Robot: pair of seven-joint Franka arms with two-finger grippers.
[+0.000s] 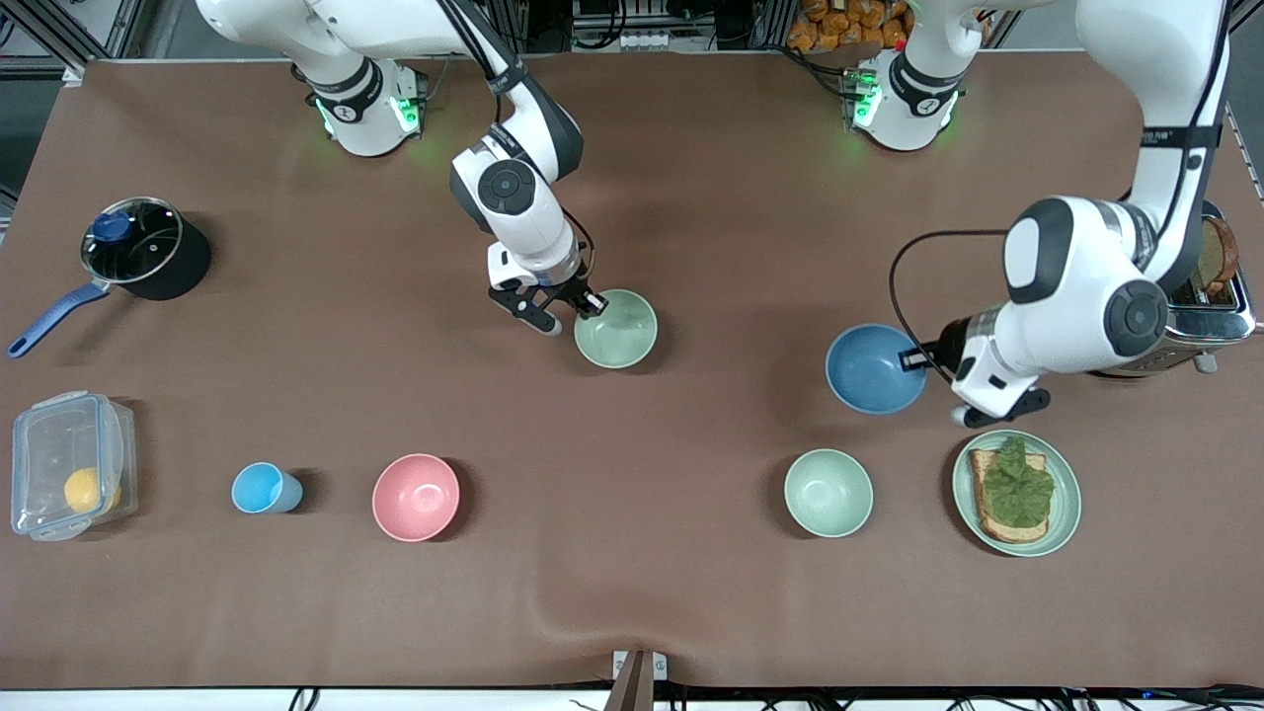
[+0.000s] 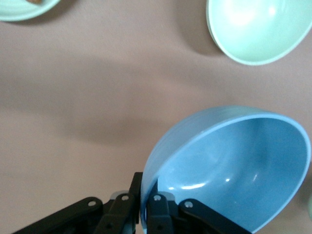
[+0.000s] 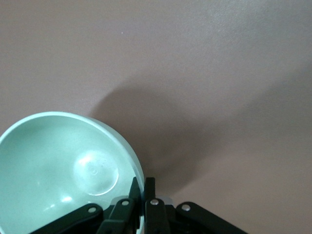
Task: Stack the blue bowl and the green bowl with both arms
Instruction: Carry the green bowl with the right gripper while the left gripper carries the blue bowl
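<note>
The green bowl (image 1: pixel 616 329) sits near the table's middle. My right gripper (image 1: pixel 583 308) is shut on its rim at the edge toward the right arm's end. In the right wrist view the fingers (image 3: pixel 143 185) pinch the rim, one inside and one outside the green bowl (image 3: pixel 53 165). The blue bowl (image 1: pixel 874 368) is toward the left arm's end. My left gripper (image 1: pixel 918 360) is shut on its rim. In the left wrist view the gripper (image 2: pixel 144 183) clamps the rim of the blue bowl (image 2: pixel 234 165), which looks tilted over the table.
A paler mint bowl (image 1: pixel 829 493) and a green plate (image 1: pixel 1062 513) with toast lie nearer the front camera than the blue bowl. A pink bowl (image 1: pixel 416 497), light-blue cup (image 1: pixel 265 488), plastic container (image 1: pixel 69 479), pot (image 1: pixel 143 247) and toaster (image 1: pixel 1210 296) stand around.
</note>
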